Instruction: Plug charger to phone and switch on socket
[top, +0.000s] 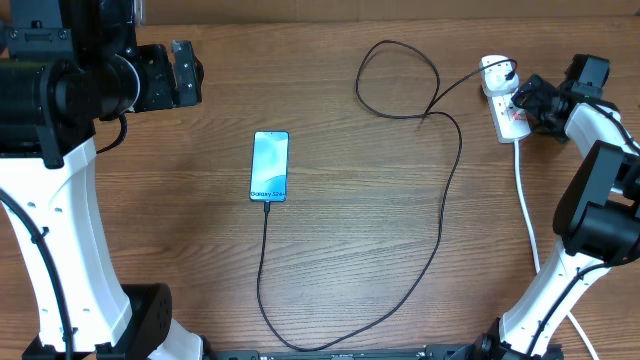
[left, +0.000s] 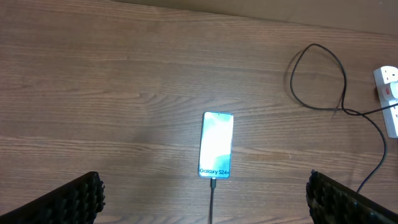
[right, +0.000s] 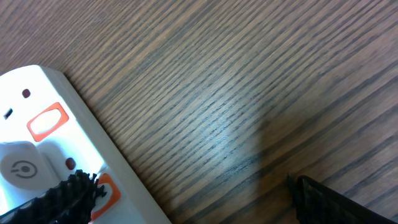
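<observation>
- phone (top: 269, 166) lies flat mid-worktop (top: 350, 250), screen lit, with the charger (top: 445, 200) tip at its near short edge
- socket (top: 503, 100) sits by the far right corner
- right claw (top: 524, 102) spread open, one finger over the socket
- left claw (top: 190, 72) wide open near the far left corner, holding nothing

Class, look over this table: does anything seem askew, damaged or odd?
Nothing stands out. The phone lies flat, screen up and lit; the charger runs slack from its short edge in loose loops to the socket. No damage or spill is visible.
</observation>
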